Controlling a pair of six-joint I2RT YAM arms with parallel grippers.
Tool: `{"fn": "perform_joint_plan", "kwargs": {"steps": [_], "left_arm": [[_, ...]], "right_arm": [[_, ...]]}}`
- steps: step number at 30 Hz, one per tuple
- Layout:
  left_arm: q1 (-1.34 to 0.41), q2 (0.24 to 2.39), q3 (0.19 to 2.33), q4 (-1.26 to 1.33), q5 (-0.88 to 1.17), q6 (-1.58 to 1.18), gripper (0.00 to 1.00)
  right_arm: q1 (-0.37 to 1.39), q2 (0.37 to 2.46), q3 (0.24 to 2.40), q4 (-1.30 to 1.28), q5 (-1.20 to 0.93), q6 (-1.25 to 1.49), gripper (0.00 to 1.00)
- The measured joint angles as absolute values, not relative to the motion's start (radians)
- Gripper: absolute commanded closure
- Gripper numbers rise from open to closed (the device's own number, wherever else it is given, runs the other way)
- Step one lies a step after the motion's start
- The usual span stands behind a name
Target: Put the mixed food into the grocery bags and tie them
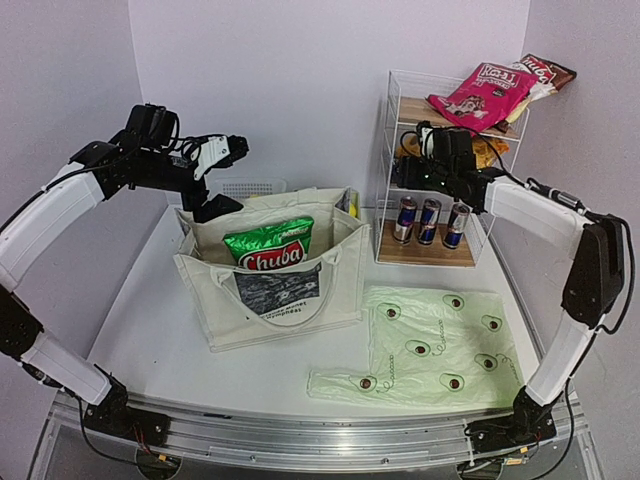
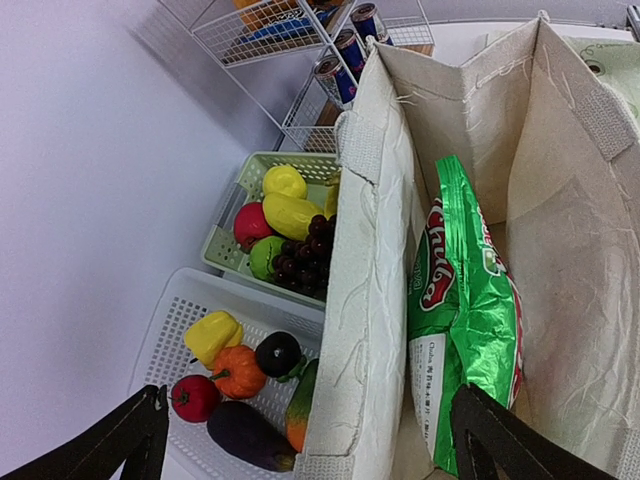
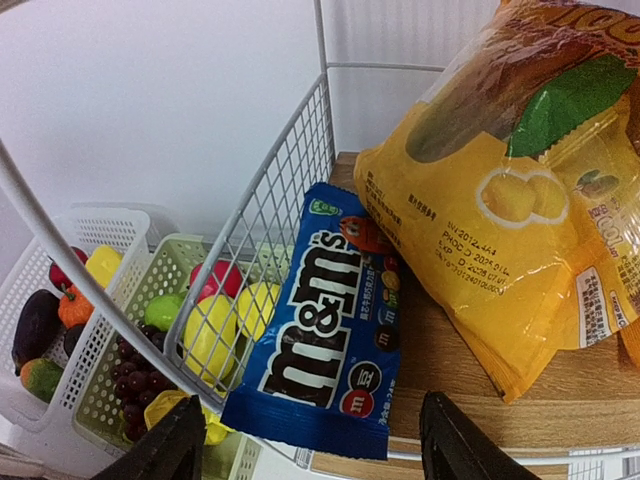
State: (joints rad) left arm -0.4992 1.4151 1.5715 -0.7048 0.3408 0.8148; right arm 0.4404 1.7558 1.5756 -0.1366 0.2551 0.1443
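Note:
The beige canvas tote (image 1: 275, 290) stands open mid-table with a green-and-white snack packet (image 1: 270, 245) inside, also in the left wrist view (image 2: 465, 310). The avocado-print plastic bag (image 1: 435, 345) lies flat to its right. My left gripper (image 1: 215, 205) is open and empty, straddling the tote's back wall (image 2: 365, 330). My right gripper (image 1: 425, 165) is open inside the wire shelf, just before a small blue packet (image 3: 335, 325) and an orange-yellow packet (image 3: 510, 230). Drink cans (image 1: 430, 222) stand on the lower shelf. Grapes (image 2: 305, 258) and yellow fruit (image 2: 288, 200) lie in a green basket.
A white wire shelf rack (image 1: 440, 160) stands at the back right, with pink and brown packets (image 1: 480, 95) on top. A white slotted basket (image 2: 180, 340) behind the tote holds toy vegetables. The green basket (image 2: 235, 215) sits beside it, against the back wall.

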Motion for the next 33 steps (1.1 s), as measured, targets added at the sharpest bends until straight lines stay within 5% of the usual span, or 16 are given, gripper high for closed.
{"fn": "perform_joint_plan", "kwargs": {"steps": [16, 26, 30, 33], "left_arm": [[-0.499, 1.415, 1.568, -0.704, 0.337, 0.815, 0.02], [-0.499, 1.414, 1.562, -0.695, 0.337, 0.816, 0.02], [-0.499, 1.414, 1.561, -0.695, 0.337, 0.817, 0.02], [-0.499, 1.414, 1.559, -0.692, 0.337, 0.818, 0.02]], "right_arm": [[0.439, 1.804, 1.423, 0.153, 0.292, 0.044, 0.39], [0.439, 1.816, 1.423, 0.193, 0.305, 0.006, 0.87], [0.432, 1.816, 1.423, 0.195, 0.311, -0.018, 1.0], [0.429, 1.816, 1.423, 0.194, 0.313, -0.031, 1.0]]}}
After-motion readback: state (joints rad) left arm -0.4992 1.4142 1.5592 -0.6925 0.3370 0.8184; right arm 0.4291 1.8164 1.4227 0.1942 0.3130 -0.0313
